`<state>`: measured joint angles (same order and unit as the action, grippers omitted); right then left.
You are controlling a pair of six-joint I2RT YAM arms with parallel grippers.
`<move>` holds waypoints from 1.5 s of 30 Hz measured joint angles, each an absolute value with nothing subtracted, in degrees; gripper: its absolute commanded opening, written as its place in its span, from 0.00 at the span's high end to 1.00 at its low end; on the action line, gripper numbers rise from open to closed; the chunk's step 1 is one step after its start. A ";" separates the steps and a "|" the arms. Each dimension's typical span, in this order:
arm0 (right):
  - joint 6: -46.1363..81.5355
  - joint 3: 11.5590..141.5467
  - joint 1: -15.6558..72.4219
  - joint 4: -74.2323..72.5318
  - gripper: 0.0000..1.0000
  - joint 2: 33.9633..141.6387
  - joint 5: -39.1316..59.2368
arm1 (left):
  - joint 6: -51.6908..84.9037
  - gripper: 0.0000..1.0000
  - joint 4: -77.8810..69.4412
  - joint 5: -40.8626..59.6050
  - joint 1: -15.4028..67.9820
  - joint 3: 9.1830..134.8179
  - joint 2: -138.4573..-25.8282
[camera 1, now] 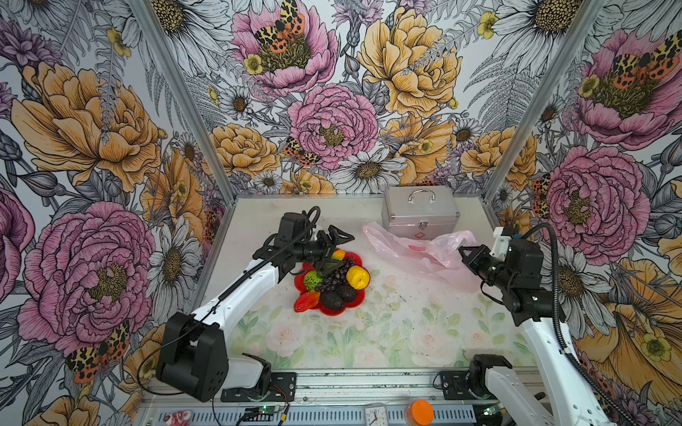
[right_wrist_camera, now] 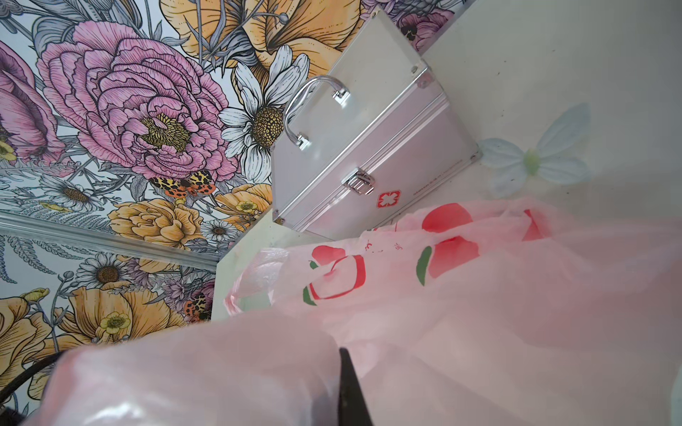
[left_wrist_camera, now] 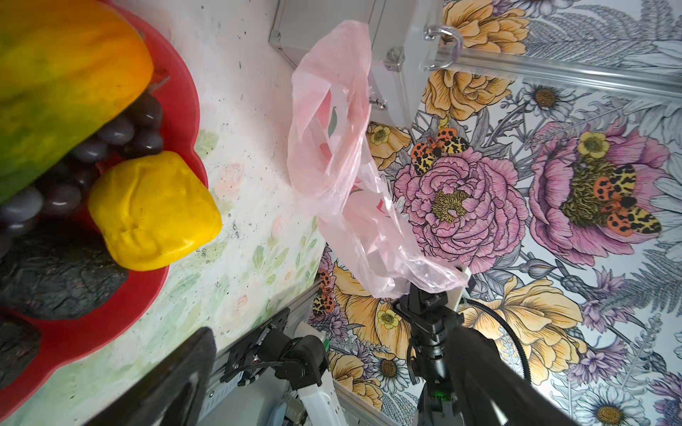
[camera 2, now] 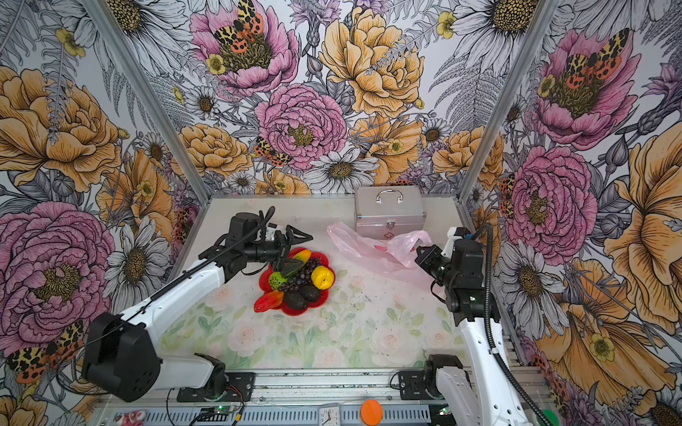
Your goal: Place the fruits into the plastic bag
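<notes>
The fruits lie heaped on a red flower-shaped plate (camera 1: 334,312): a yellow round one (camera 1: 357,277), a green-orange elongated one (camera 1: 338,254), a bumpy green ball (camera 1: 312,280), a dark grape bunch (camera 1: 334,281), blackish avocados (camera 1: 332,300) and a red-orange one (camera 1: 306,300). My left gripper (camera 1: 337,250) hangs open over the plate's far side, with nothing between its fingers (left_wrist_camera: 184,369). The plastic bag (camera 1: 406,247) is pale pink and lies crumpled to the right of the plate. My right gripper (camera 1: 465,254) is shut on the bag's near right edge and holds it lifted; pink film (right_wrist_camera: 479,295) drapes over its finger (right_wrist_camera: 350,387).
A silver metal case (camera 1: 420,212) stands at the back, just behind the bag. Flowered walls close in the table on three sides. On the front rail lie a small clock (camera 1: 374,416) and an orange lid (camera 1: 420,412).
</notes>
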<state>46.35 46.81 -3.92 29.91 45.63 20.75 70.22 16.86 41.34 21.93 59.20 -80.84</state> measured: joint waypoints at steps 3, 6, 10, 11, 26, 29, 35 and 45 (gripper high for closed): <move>47.18 45.91 -3.64 29.71 1.00 44.14 20.75 | 70.19 0.01 14.57 41.36 22.96 64.20 -88.82; 47.77 45.36 -3.55 29.74 1.00 42.98 20.73 | 70.15 0.06 13.02 41.41 23.33 68.66 -94.65; 48.12 45.19 -3.55 29.71 1.00 42.41 20.73 | 70.08 0.15 11.62 41.56 23.99 74.17 -100.82; 48.18 45.19 -3.55 29.69 1.00 42.39 20.75 | 70.11 0.17 11.25 41.56 24.27 75.09 -101.97; 48.21 45.19 -3.55 29.71 1.00 42.48 20.80 | 70.24 1.00 10.15 41.28 27.64 82.28 -113.16; 47.97 45.19 -3.55 30.24 0.80 42.50 20.75 | 69.52 1.00 10.26 41.19 27.68 82.81 -113.16; 40.82 51.81 -3.55 43.55 0.43 46.52 19.90 | 66.54 1.00 14.20 40.64 27.68 86.28 -113.16; 23.09 66.65 -1.56 70.04 0.32 49.89 14.24 | 58.26 1.00 24.43 40.21 27.68 99.24 -113.40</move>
<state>23.09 66.65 -1.56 70.04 49.89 14.24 58.26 24.43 40.21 27.68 99.24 -113.40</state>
